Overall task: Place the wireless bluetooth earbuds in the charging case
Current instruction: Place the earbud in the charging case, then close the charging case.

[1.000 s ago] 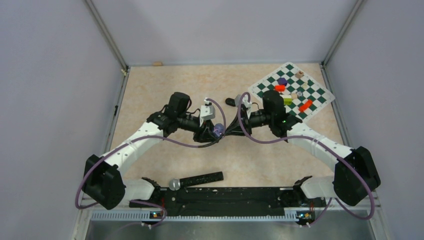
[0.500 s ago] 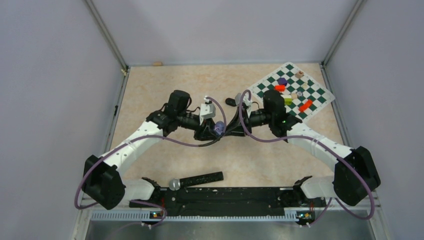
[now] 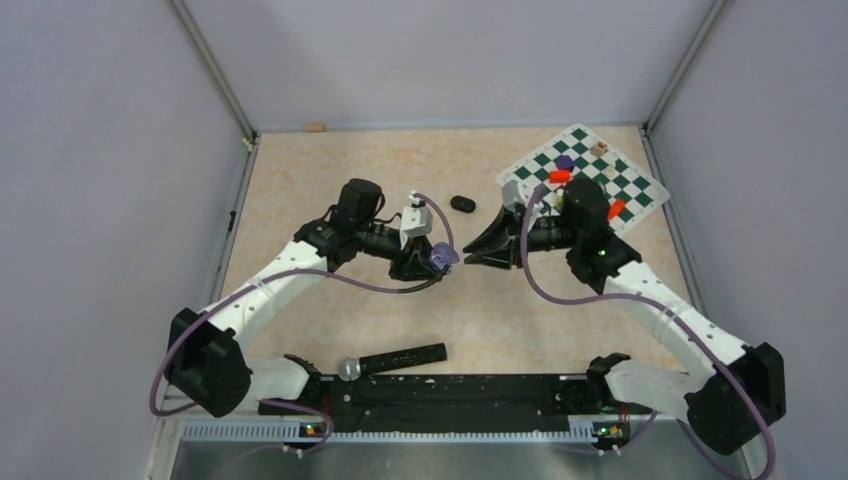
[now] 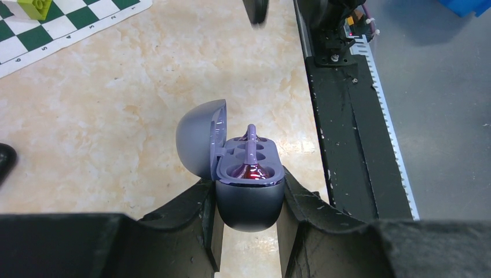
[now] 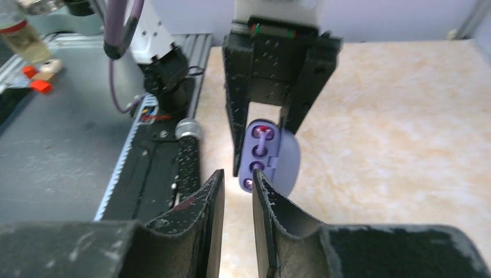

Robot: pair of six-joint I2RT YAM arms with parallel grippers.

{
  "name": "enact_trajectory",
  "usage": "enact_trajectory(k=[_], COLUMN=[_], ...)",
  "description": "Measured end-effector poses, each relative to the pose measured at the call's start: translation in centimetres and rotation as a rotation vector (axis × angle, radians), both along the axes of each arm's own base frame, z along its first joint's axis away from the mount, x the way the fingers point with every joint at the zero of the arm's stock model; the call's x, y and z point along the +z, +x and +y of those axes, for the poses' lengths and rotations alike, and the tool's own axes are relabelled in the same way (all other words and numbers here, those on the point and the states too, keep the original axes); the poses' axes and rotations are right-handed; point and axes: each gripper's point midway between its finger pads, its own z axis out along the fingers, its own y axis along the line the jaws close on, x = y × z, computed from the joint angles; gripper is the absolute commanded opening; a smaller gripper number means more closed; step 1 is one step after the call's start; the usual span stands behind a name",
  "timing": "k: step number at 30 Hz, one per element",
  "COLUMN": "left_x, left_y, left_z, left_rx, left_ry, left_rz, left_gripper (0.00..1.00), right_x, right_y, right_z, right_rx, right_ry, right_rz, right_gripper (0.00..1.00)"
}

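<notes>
Left pincer gripping one open lilac case

Robot lab cell, grey panel walls, marble-look table, mounting rail

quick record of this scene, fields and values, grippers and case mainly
left gripper: shut on charging case
case lid: open
in case: one lilac earbud lying across its top
right gripper: slightly open, empty, facing the case, not touching it
elsewhere: black oval object, chessboard
</notes>
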Motion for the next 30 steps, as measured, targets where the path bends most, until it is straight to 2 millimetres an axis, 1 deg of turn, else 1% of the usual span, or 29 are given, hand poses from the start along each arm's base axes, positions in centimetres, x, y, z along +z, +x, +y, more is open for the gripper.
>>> enact_trajectory(k=[1,4,7,8,10,12,13,16,18,24,30], left_x=[0.0,0.1,0.3,0.3,0.3,0.3,0.3,0.3,0.3,0.3,0.3], left_y=[0.1,0.2,0.3,0.3,0.2,0.2,0.2,0.2,0.2,0.2,0.2], left_z=[-0.1,-0.3,-0.4,-0.4,-0.5,-0.5,-0.5,-0.5,-0.5,-0.5,-0.5], left_rx=[-0.001,-0.007,-0.009,-0.010,-0.012,-0.013,-0.013,-0.014,-0.014,-0.014,-0.014], left_ry=[0.000,-0.002,-0.003,-0.004,-0.004,-0.004,-0.004,-0.004,-0.004,-0.005,-0.005], left_rz=[0.000,-0.002,-0.004,-0.005,-0.005,-0.005,-0.006,-0.008,-0.008,-0.009,-0.009], left_gripper=[0.05,0.05,0.05,0.05,0.05,0.05,0.05,0.05,0.05,0.05,0.05], right_x=[0.7,2.4,3.1,2.9,2.1,0.9,0.2,-1.9,-2.6,-2.6,-3.6], right_y=[0.2,1.4,3.3,3.8,5.0,5.9,6.3,7.3,7.7,8.4,8.7], right_z=[-0.5,-1.6,-1.9,-1.9,-1.8,-1.7,-1.6,-1.6,-1.6,-1.6,-1.3], right_rx=[-0.020,-0.118,-0.221,-0.245,-0.285,-0.310,-0.322,-0.355,-0.371,-0.395,-0.393], right_ry=[0.012,0.041,0.049,0.045,0.028,0.008,-0.004,-0.042,-0.055,-0.052,-0.069], right_rz=[-0.026,-0.098,-0.139,-0.139,-0.123,-0.096,-0.079,-0.032,-0.018,-0.028,-0.009], right_gripper=[0.29,0.45,0.57,0.61,0.73,0.82,0.84,0.89,0.90,0.96,0.99])
